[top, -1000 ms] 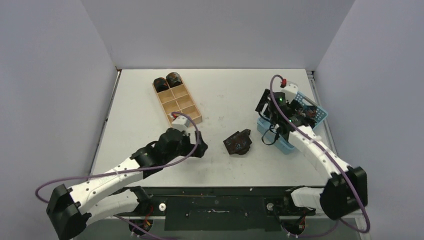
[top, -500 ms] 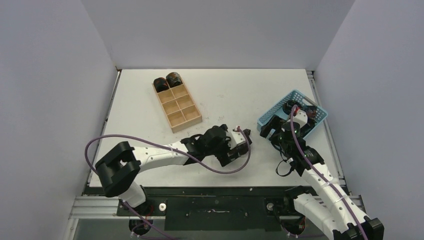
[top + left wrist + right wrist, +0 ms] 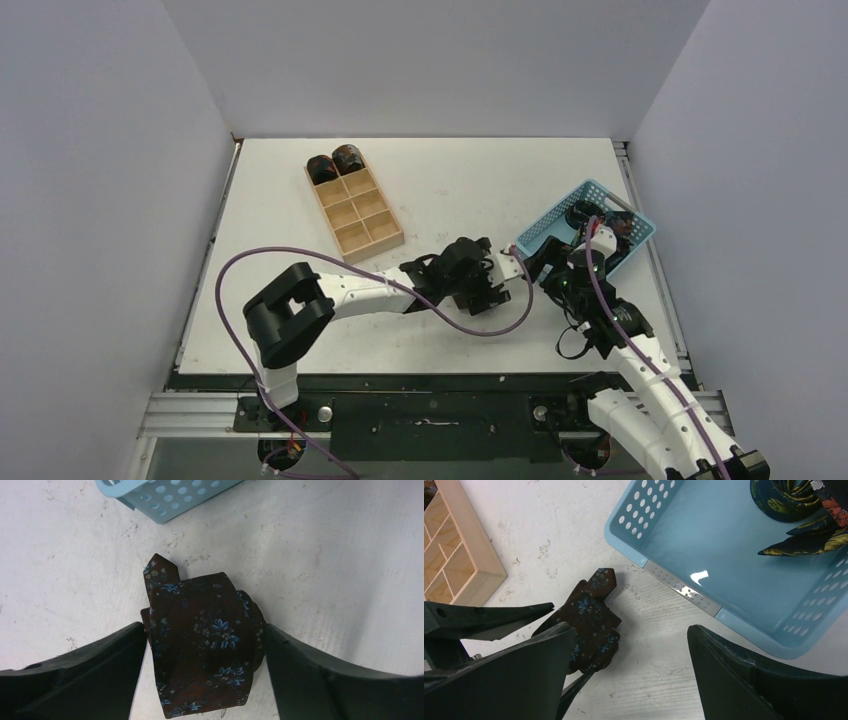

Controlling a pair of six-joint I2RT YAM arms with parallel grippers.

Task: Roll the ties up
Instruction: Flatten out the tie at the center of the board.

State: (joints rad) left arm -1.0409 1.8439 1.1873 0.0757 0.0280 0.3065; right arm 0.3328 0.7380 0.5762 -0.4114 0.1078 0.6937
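Brown-black coiled tie [image 3: 205, 645] lies between the wide-spread left fingers [image 3: 75, 680]; right fingers [image 3: 749, 680] stand open nearby.

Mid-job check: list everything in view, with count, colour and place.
rolled tie: one, brown with blue flowers, on table beside basket
tray ties: two, dark, tray's far compartments
basket ties: count unclear, navy with yellow and red flowers, in basket
wooden tray: one, tan, table's far left
basket: one, light blue, table's right
table: one, white
left end effector: one, black, open astride the rolled tie
right end effector: one, black, open above table beside basket
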